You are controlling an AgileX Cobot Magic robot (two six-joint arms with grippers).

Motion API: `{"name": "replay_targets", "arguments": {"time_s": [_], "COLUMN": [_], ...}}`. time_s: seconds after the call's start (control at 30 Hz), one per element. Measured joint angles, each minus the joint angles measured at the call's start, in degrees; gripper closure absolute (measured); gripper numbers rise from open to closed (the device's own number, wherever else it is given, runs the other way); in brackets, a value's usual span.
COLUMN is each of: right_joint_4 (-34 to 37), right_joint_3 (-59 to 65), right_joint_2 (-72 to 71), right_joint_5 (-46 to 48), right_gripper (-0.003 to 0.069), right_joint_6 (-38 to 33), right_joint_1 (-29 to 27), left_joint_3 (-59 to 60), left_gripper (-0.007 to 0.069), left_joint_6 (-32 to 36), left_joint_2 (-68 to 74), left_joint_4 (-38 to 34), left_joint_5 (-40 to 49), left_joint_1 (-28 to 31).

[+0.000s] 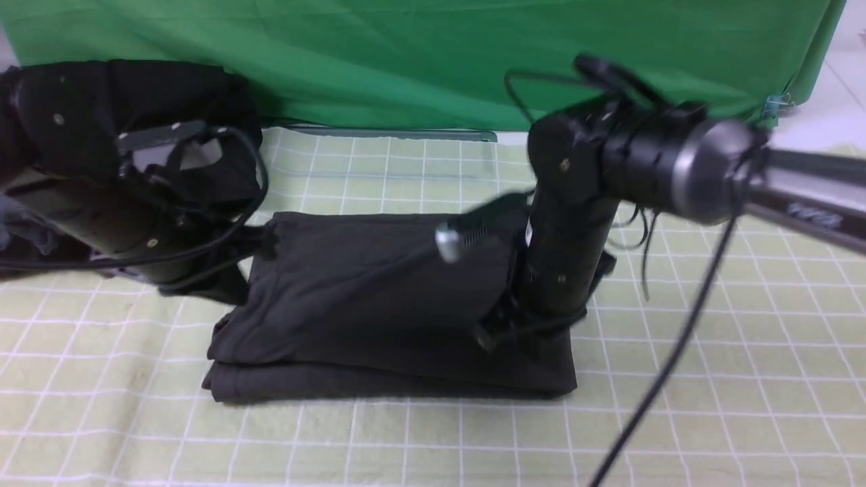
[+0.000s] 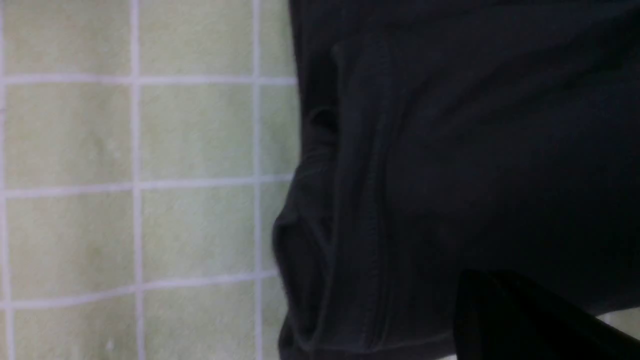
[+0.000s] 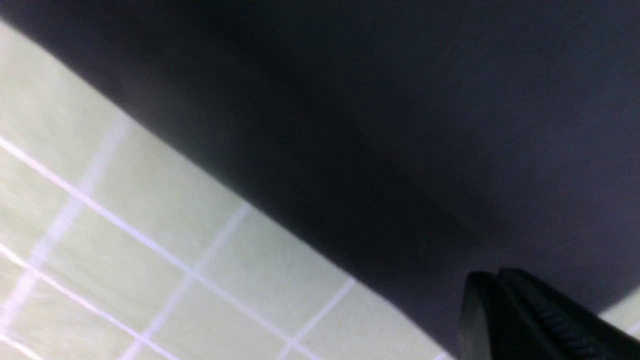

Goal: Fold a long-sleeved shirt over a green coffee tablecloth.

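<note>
The long-sleeved shirt (image 1: 379, 304) lies as a dark grey, layered rectangle in the middle of the green coffee tablecloth (image 1: 710, 379); no print shows. My left gripper (image 1: 260, 242) is held well above the shirt's left edge. In the left wrist view its dark tip (image 2: 467, 280) rests over the hemmed edge of the shirt (image 2: 450, 150), beside the checked tablecloth (image 2: 190, 130). My right arm (image 1: 561, 237) points down at the shirt's right end. My right gripper (image 3: 492, 275) has its jaws pressed together over the shirt (image 3: 400, 125), with no cloth showing between them.
A plain bright green sheet (image 1: 419, 61) hangs across the back. A black bundle of garments (image 1: 101, 95) sits at the far left behind my left arm. A black cable (image 1: 676, 352) from the right arm hangs over the tablecloth's right half.
</note>
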Motion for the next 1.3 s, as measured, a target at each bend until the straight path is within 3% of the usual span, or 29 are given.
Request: {"name": "replay_targets", "arguments": {"time_s": [0.17, 0.57, 0.87, 1.13, 1.27, 1.3], "right_joint_4": [0.41, 0.64, -0.78, -6.72, -7.57, -7.65], "right_joint_3": [-0.06, -0.01, 0.39, 10.81, 24.28, 31.06], "right_joint_2": [-1.47, 3.86, -8.10, -39.69, -57.04, -64.16], "right_joint_5": [-3.74, 1.10, 0.34, -17.81, -31.10, -37.98], "right_gripper": [0.0659, 0.0659, 0.0659, 0.0659, 0.0659, 0.0659], "right_joint_6": [0.05, -1.11, -1.28, 2.01, 2.54, 2.60], "right_joint_1": [-0.63, -6.30, -10.08, -10.74, -10.74, -10.80], "left_joint_3": [0.00, 0.33, 0.50, 0.56, 0.56, 0.56], "left_gripper": [0.0629, 0.0629, 0.0629, 0.0629, 0.0629, 0.0629], "left_joint_6": [0.33, -1.35, -1.41, -1.25, -1.25, -1.36], "left_joint_2": [3.48, 9.63, -1.49, -27.27, -39.70, -44.23], "left_joint_4": [-0.75, 5.48, 7.38, 7.69, 7.69, 7.69], "left_joint_5": [-2.13, 1.28, 5.96, 8.30, 8.69, 9.24], "left_joint_1": [-1.14, -1.14, -1.14, -1.14, -1.14, -1.14]}}
